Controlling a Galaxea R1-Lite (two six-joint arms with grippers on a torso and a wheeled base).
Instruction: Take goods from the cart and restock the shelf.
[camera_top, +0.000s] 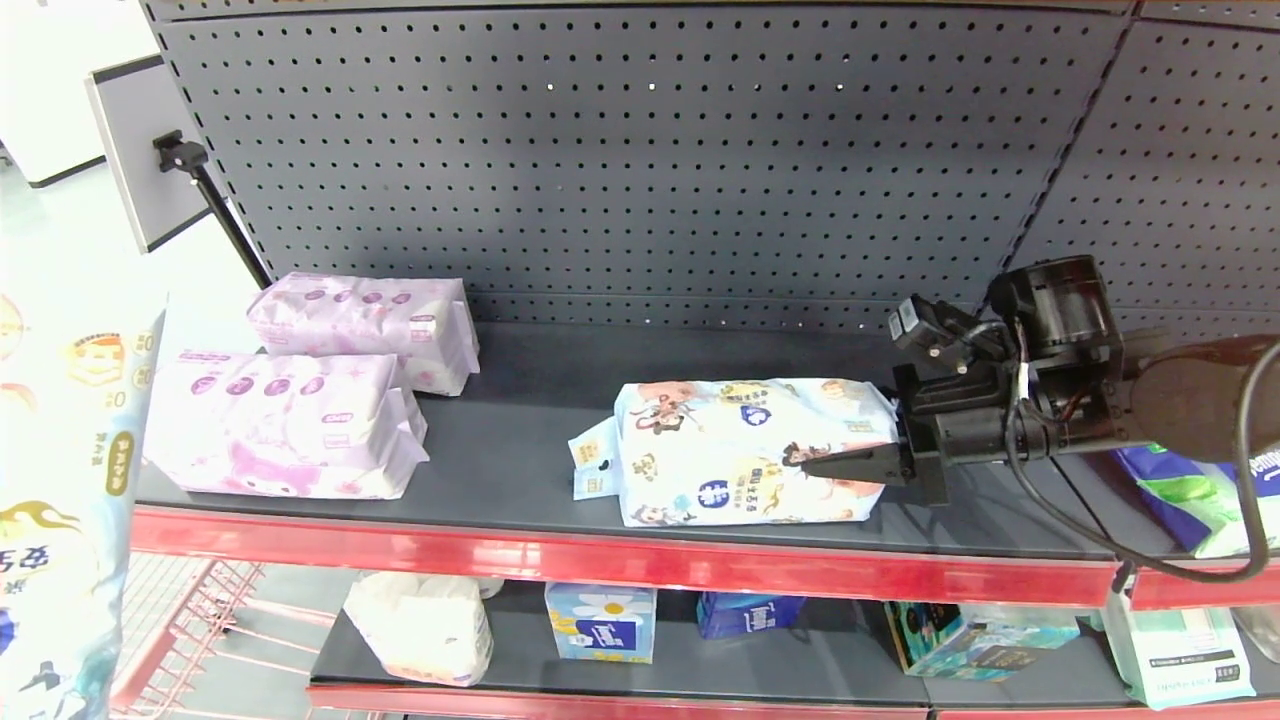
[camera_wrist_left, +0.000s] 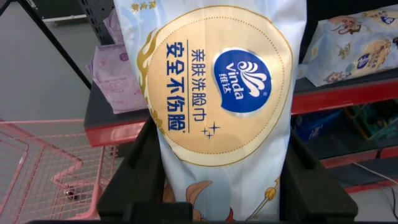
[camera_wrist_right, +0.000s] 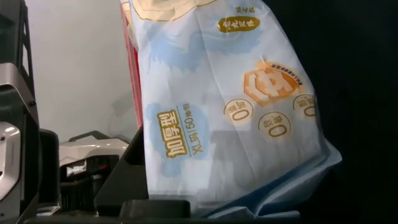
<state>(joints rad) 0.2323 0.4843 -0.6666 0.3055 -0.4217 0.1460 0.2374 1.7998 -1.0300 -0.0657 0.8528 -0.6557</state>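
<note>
Right claw (camera_top: 862, 462) was clamped on the end of the cartoon pack (camera_top: 730, 450), which lay flat on the upper shelf (camera_top: 520, 480), middle-right, near the front edge. Left claw (camera_wrist_left: 221, 134) was gripping a blue-and-gold pack (camera_wrist_left: 217, 74) upright, off the shelf's left end, probably above the pink cart (camera_wrist_left: 37, 162), hard to judge tbh. Front purple pack (camera_top: 290, 420) sat at the shelf's left end, rear purple pack (camera_top: 370, 325) just behind it.

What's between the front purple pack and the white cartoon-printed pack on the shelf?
Nothing: the head view shows bare dark grey shelf board between the front purple plastic pack and the white cartoon-printed plastic pack.
</note>
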